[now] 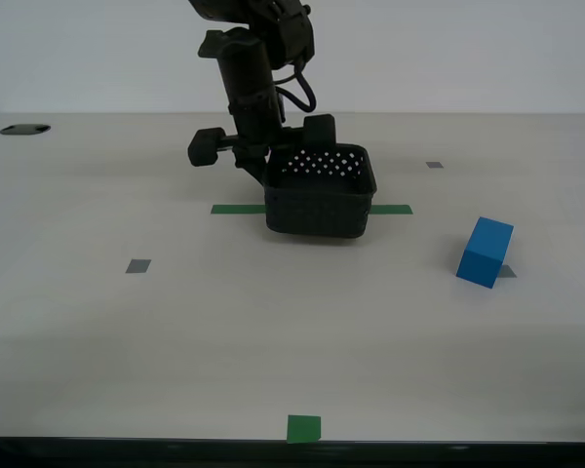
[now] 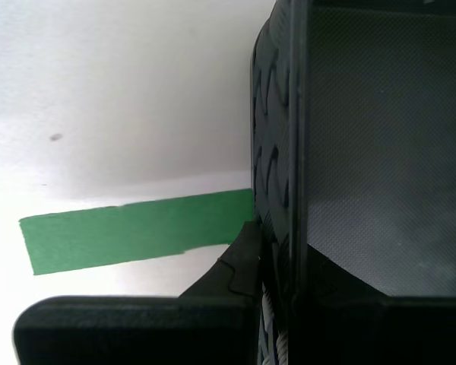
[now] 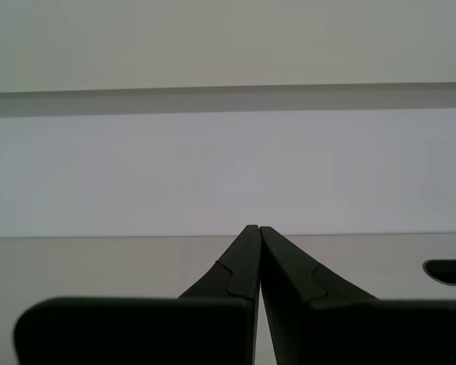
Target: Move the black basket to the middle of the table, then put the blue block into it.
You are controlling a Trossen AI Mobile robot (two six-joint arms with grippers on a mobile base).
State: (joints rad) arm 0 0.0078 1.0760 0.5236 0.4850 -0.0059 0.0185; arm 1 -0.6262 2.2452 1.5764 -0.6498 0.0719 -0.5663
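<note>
Clamped on the black basket's (image 1: pixel 321 195) wall, my second gripper (image 1: pixel 263 166) holds it over the green tape strip (image 1: pixel 236 209); the blue block (image 1: pixel 486 252) lies well toward the exterior view's right. My first gripper (image 3: pixel 257 251), pinched empty, sees neither.

Blue block (image 1: pixel 486 253) unobstructed; black basket (image 1: pixel 321 192) well apart.

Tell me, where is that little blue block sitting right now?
The blue block sits on the table toward the exterior view's right, tipped against a small grey square, well apart from the black basket that my second gripper clamps by its wall.
</note>
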